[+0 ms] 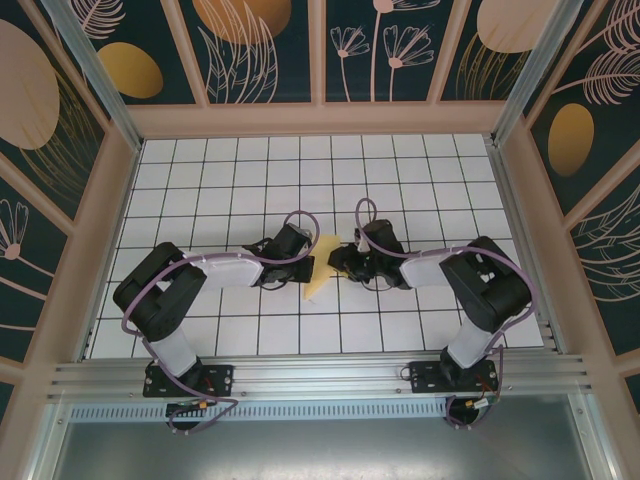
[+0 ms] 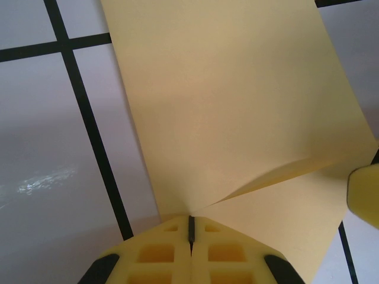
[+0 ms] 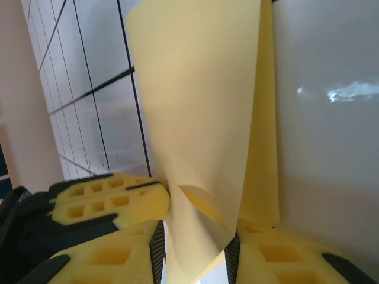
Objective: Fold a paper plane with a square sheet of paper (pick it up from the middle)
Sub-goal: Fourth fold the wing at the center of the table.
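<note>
Tabletop (image 1: 200, 180): glossy white surface ruled with black grid lines, bordered by pale rails. Left gripper (image 1: 302, 262): lies low just left of centre. Its wrist view gives blocky yellow fingers (image 2: 157, 255) with moulded square recesses and black corners. They are pressed together with only a dark seam between them, clenched on the near edge of the sheet. Sheet of paper (image 1: 320, 272): thin, matte, pale yellow, unmarked. From overhead it is a small slanted shape at mid-tabletop between the two grippers, its lower tip pointing to the near side. The left wrist view adds a broad smooth panel fanning up from the pinch and one soft crease running off to the right. The right wrist view adds overlapping layers rising in a tall curved fold. Right gripper (image 1: 336, 264): just right of the paper, its black body facing the left one. Its wrist view shows recessed yellow fingers (image 3: 278, 255) with black pads parted around a bulging fold of the sheet, not yet grasping it.
</note>
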